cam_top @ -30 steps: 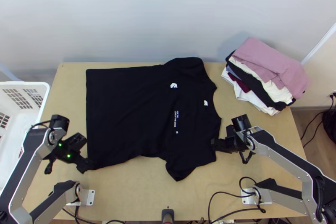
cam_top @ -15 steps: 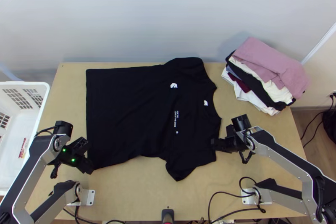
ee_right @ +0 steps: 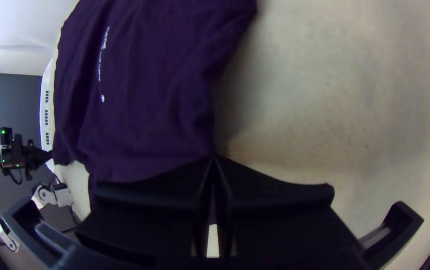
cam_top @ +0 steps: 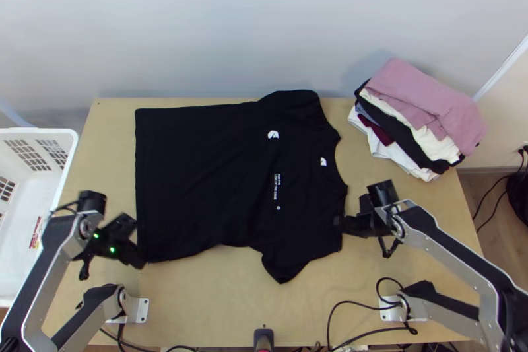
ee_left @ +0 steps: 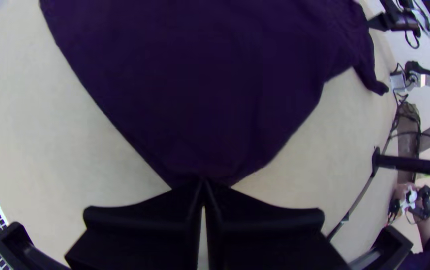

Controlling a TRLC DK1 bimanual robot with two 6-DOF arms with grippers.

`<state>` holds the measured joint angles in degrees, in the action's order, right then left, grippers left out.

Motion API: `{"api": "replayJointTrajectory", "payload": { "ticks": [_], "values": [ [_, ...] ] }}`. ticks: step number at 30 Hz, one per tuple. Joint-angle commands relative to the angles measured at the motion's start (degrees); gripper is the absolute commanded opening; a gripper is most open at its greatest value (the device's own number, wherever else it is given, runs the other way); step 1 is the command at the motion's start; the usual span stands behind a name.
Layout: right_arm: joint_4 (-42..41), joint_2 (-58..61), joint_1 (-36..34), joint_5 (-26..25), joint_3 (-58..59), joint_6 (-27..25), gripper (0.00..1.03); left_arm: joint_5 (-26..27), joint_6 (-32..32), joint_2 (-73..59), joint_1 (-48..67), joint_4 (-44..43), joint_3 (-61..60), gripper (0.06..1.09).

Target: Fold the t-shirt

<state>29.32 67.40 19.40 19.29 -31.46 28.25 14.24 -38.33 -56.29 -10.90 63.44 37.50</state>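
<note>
"Black short-sleeved t-shirt (cam_top: pixel 198 174), white print (cam_top: pixel 277 183): where?"

"Spread on the light wooden counter (cam_top: pixel 231 306)."

"Hands?"

"Left hand (cam_top: pixel 141 263), narrow, pinches a hem corner; right hand (cam_top: pixel 338 222), narrow, the shoulder edge. Black fingers hide the pinched cloth."

- The black T-shirt (cam_top: pixel 198 180), with small white prints, lay spread on the wooden surface (cam_top: pixel 218 312).
- Its hem (cam_top: pixel 138 174) lay leftward, its collar (cam_top: pixel 338 167) rightward.
- Its near sleeve (cam_top: pixel 284 266) angled toward the near edge.
</note>
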Motion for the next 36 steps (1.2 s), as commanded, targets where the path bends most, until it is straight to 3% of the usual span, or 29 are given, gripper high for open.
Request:
{"api": "replayJointTrajectory", "payload": {
  "ticks": [1,11,19,22,30,36],
  "values": [
    [-0.4,-6.8,-0.5,-3.3,-2.6,0.1,0.03,1.5,3.7,-0.2,-2.2,-3.4,6.4,0.1],
    [-0.3,-14.3,1.9,-14.5,-10.0,-3.9,0.03,1.4,17.8,0.0,-1.3,-14.6,12.4,0.1],
    [0.4,-14.8,1.4,-16.4,-17.3,-4.8,0.03,1.4,24.7,-0.5,-5.5,-20.2,17.2,0.1],
    [-0.3,-13.8,1.4,-18.0,-22.3,-7.3,0.03,1.4,28.2,-2.2,-6.7,-20.5,22.7,0.1],
    [-6.7,-8.3,1.9,-21.1,-35.2,-16.8,0.03,-0.1,37.1,-5.8,-7.4,-22.0,40.6,0.1],
    [-18.4,-4.1,2.0,-22.1,-42.7,-21.6,0.03,-6.2,43.9,-9.2,-6.5,-25.0,54.1,0.1]
  ]
}}
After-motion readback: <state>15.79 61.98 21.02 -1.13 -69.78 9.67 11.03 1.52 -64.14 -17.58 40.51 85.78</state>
